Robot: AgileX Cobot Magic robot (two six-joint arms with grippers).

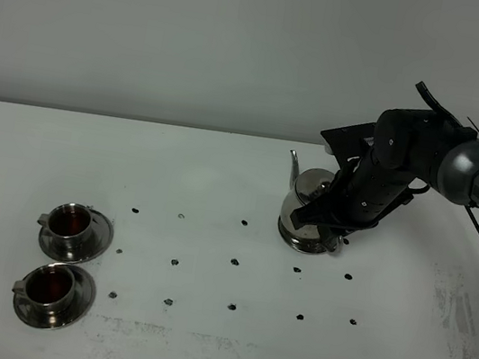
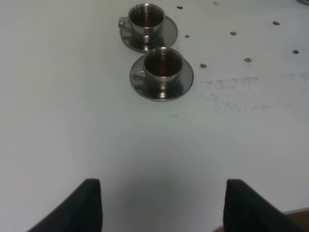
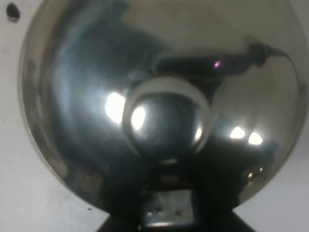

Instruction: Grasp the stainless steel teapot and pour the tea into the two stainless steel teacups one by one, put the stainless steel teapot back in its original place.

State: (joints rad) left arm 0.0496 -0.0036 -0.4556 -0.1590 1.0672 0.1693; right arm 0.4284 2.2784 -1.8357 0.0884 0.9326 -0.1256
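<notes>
Last step, teapot return. Right hand (image 1: 331, 223) clamped on the handle of the stainless steel teapot (image 1: 307, 199), set upright at the right of the bench (image 1: 223, 168), seemingly back on the round steel disc (image 1: 295, 241), barely visible beneath the base. Both teacups (image 1: 69, 221) (image 1: 49, 285) on saucers at far left, each showing dark reddish tea (image 2: 162, 65); pouring judged complete. Left hand (image 2: 161, 205) idle, fingers apart, holding nothing, well short of the cups. Next: confirm base seated flat, release handle, withdraw clear without tipping the pot.
</notes>
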